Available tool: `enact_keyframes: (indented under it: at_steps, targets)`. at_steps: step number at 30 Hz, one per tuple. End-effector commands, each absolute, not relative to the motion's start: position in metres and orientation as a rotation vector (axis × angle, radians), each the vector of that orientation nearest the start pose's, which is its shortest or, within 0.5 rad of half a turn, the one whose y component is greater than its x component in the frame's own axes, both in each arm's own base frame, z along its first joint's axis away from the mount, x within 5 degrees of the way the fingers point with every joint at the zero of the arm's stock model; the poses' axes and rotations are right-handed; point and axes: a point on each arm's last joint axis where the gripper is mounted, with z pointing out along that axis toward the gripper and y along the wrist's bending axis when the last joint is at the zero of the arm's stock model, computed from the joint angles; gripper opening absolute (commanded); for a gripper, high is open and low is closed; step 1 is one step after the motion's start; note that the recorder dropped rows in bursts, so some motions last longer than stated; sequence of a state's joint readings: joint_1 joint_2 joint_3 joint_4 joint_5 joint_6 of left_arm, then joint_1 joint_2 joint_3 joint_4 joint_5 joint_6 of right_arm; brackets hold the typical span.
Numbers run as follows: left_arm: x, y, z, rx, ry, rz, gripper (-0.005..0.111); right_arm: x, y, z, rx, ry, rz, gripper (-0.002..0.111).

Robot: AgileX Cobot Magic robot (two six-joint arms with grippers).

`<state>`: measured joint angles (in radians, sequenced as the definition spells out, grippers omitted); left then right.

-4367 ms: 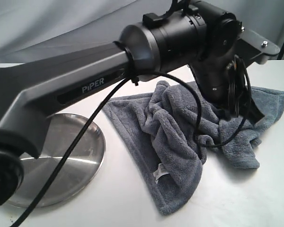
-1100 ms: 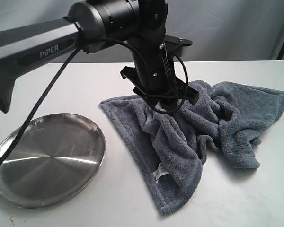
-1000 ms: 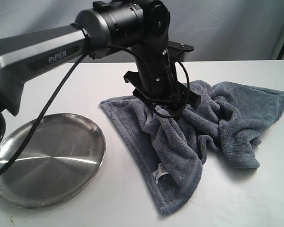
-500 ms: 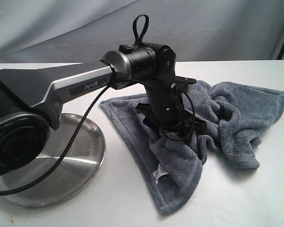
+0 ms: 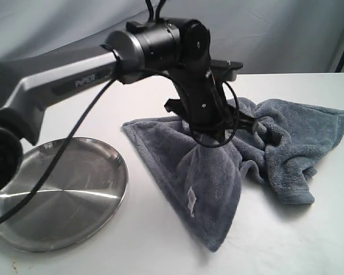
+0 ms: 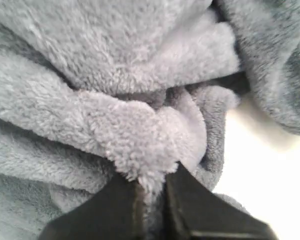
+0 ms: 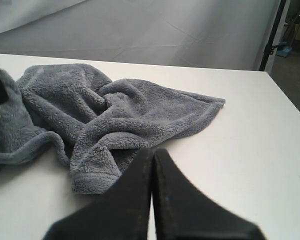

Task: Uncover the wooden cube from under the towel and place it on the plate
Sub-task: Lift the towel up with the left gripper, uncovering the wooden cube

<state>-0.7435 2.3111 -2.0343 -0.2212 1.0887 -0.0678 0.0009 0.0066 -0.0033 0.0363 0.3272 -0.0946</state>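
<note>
Left wrist view showed the left gripper (image 6: 152,189) clamped on a fold of the fluffy grey-blue terry towel (image 6: 135,135). The cloth hung from it in a peak above the white table (image 5: 309,240), beside the round shiny steel plate (image 5: 57,197). The right gripper (image 7: 152,155) hovered pinched together, empty. The pale wooden cube was hidden, probably under the bunched heap. The soft, limp cloth would likely drag aside easily. The rigid cube would be best pinched across opposite flat faces.

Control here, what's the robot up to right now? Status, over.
Left tool shut on towel, cloth tented up. Right tool shut, holding nothing. Cube not in sight. Plate bare, nothing blocking it.
</note>
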Motion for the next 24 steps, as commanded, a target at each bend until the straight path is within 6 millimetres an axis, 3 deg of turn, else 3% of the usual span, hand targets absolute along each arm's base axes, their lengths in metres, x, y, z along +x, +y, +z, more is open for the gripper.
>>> enact_keyframes:
  at_steps: [1,9,17,21,24]
  targets:
    - [0.349,-0.347,0.246,0.828,2.631,-0.53,0.0,0.054,0.001,0.184,-0.066,1.803,-0.027,0.0]
    - [0.345,-0.335,0.328,0.74,2.296,-0.586,0.0,0.054,0.001,0.184,-0.066,1.803,-0.027,0.0]
    - [0.337,-0.319,0.396,0.661,1.979,-0.601,0.0,0.054,0.001,0.184,-0.066,1.803,-0.027,0.0]
    - [0.329,-0.315,0.42,0.604,1.884,-0.68,0.0,0.054,0.001,0.184,-0.066,1.803,-0.027,0.0]
    - [0.325,-0.314,0.428,0.588,1.868,-0.741,0.0,0.054,0.001,0.184,-0.066,1.803,-0.027,0.0]
